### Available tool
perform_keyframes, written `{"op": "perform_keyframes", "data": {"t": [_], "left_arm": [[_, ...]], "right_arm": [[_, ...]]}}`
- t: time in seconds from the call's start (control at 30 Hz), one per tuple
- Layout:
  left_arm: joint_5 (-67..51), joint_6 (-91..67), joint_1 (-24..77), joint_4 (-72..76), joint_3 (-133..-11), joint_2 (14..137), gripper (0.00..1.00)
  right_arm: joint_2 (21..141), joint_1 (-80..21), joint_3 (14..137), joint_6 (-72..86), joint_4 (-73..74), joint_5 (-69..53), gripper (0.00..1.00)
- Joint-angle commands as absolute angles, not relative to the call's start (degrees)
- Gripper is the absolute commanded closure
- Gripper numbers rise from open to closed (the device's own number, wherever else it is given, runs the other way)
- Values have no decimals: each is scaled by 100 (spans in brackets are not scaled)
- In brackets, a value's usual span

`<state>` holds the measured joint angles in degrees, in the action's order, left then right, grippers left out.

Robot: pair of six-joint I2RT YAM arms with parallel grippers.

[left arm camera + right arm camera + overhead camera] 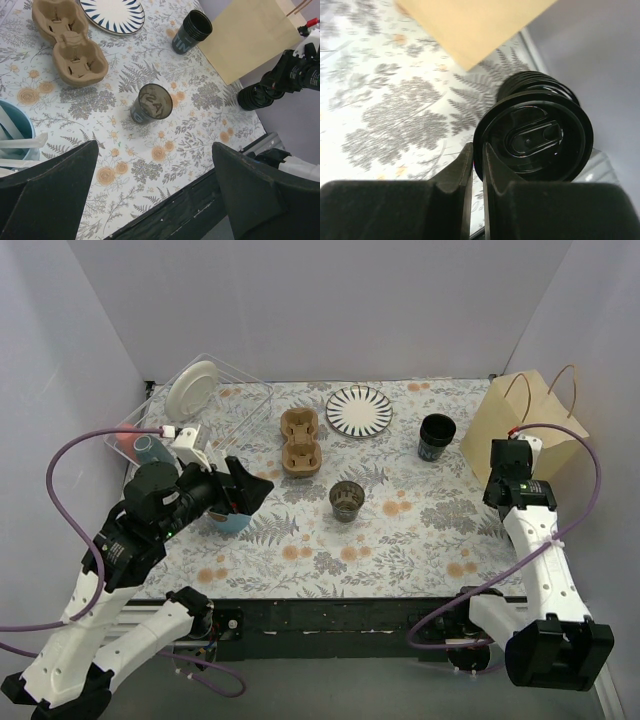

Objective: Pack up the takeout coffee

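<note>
Small dark cups stand open, without lids: one mid-table point(346, 501) point(150, 104), a nested stack at the back right point(436, 436) point(192, 32). My right gripper point(477, 150) is shut on the rim of a round black lid point(535, 137), which is lifted clear of a stack of black lids point(540, 82) beside the paper bag. In the top view the right gripper point(512, 468) hides that stack. My left gripper point(155, 150) point(245, 490) is open and empty, held above the table's left front, well short of the middle cup.
A brown cardboard cup carrier point(300, 442) and a striped plate point(359, 410) lie at the back middle. A light-blue cup point(228, 520) sits under the left gripper. A paper bag point(520, 425) stands at the right. A clear bin point(240, 380) holds a white plate at the back left.
</note>
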<state>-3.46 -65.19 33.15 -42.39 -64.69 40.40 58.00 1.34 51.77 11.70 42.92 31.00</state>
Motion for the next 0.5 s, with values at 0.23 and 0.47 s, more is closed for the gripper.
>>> {"op": "perform_keyframes", "data": {"t": [0.23, 0.47], "left_arm": [[-623, -6381, 3340, -5229, -7734, 4842, 8], [-1125, -6820, 3331, -4695, -7594, 4992, 13]], "right_arm": [[4817, -878, 5862, 1881, 4554, 38, 86], [4632, -1879, 5609, 2960, 2342, -2694, 87]]}}
